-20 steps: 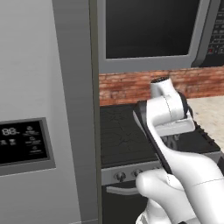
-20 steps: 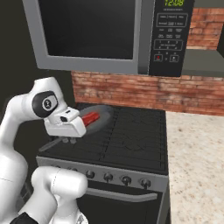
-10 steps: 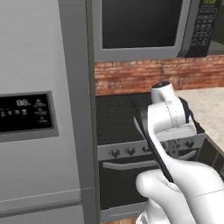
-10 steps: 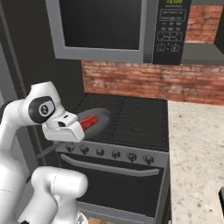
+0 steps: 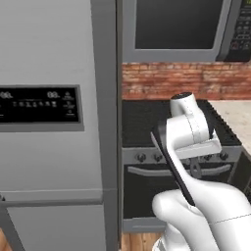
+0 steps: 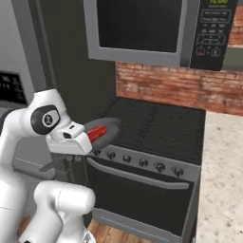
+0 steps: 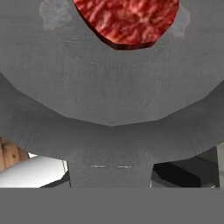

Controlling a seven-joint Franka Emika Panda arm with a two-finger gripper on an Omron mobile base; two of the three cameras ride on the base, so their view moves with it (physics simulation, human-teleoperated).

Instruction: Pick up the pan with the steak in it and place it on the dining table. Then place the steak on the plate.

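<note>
Hand view first: the fingertips themselves are hidden under the pan (image 7: 109,92), but the handle stub runs straight down toward the camera at the bottom centre, so the gripper looks clamped narrow on that handle, as far as I can tell from this angle. The steak (image 7: 127,19) sits inside the pan near the far side, red and mottled, flat on the pan floor.

Moving out to the right base view, the gripper (image 6: 78,142) is tucked beneath the white hand block, and the pan (image 6: 105,130) sticks out from it toward the stove (image 6: 161,128), carried off the burners, hanging over the stove's front left corner by the knobs. The steak (image 6: 97,133) shows as a red strip in it. Pan looks tilted. The forearm bends back to a big elbow joint at the left, then drops to the base.

From the left base view the wrist is folded in front of the stove (image 5: 142,117), with the fridge (image 5: 54,122) to the left.
</note>
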